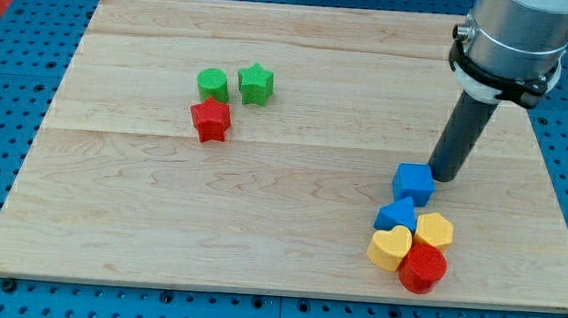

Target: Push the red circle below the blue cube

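The red circle (423, 267) lies near the board's bottom right edge, at the bottom of a tight cluster. The blue cube (414, 183) sits at the cluster's top. Between them are a blue block (396, 214), a yellow heart (390, 249) and a yellow block (434, 231). My tip (445, 175) rests on the board just right of the blue cube's upper right corner, touching or nearly touching it. The red circle is below the cube and slightly to its right.
A green circle (212, 83), a green star (255, 84) and a red star (210, 120) are grouped at the upper left of the wooden board (159, 220). The arm's grey body (518, 40) hangs over the top right corner.
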Robot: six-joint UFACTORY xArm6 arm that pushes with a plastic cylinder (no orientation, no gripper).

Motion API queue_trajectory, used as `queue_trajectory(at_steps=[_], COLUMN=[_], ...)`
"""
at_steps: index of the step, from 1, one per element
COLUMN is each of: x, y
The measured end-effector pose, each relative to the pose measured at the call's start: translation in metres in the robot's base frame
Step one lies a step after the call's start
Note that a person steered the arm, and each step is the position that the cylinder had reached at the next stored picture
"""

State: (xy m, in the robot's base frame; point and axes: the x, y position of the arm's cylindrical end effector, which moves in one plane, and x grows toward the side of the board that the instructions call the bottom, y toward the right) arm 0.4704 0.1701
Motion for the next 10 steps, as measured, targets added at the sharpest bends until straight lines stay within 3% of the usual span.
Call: queue_trajectory(at_steps=[3, 4, 6, 7, 10], x=[-0.024, -0.008, 0.116, 0.147, 0.147], y=[0.004, 0.042, 0.102, 0.089, 0.026])
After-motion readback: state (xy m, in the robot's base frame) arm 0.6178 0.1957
